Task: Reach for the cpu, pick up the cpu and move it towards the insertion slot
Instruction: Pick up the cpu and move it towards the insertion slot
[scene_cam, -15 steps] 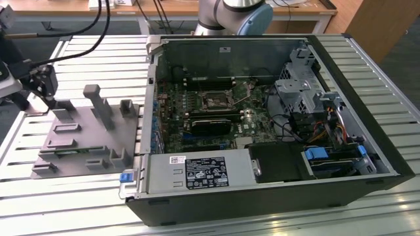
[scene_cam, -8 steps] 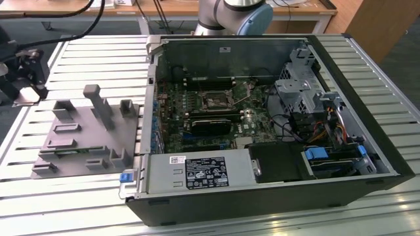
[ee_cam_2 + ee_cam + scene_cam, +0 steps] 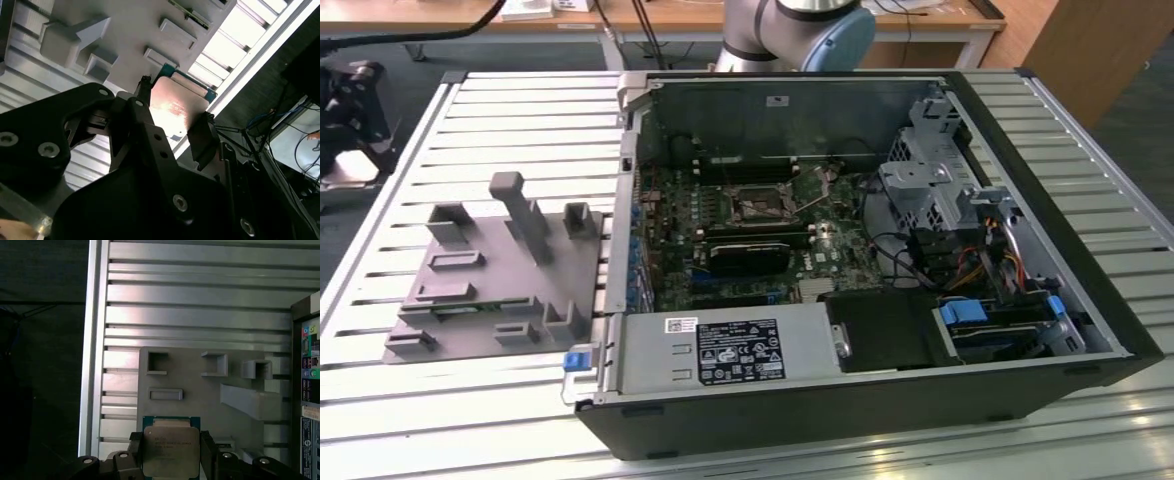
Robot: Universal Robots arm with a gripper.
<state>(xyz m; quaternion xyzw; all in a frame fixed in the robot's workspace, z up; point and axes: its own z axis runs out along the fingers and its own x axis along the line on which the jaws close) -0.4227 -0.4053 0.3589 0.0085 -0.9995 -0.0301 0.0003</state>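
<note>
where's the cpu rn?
In the first wrist view the cpu sits right at the pincer, over an edge of the grey tray on the slatted table, apart from the computer case.

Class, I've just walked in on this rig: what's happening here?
The robot arm's end effector is shut on the chip, fingers against two opposite edges, over the grey tray beside the open computer. The socket on its board lies away from the chip, inside the case.

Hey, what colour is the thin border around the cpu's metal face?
Teal-green, framing the silvery cpu; clearest in the first wrist view.
</note>
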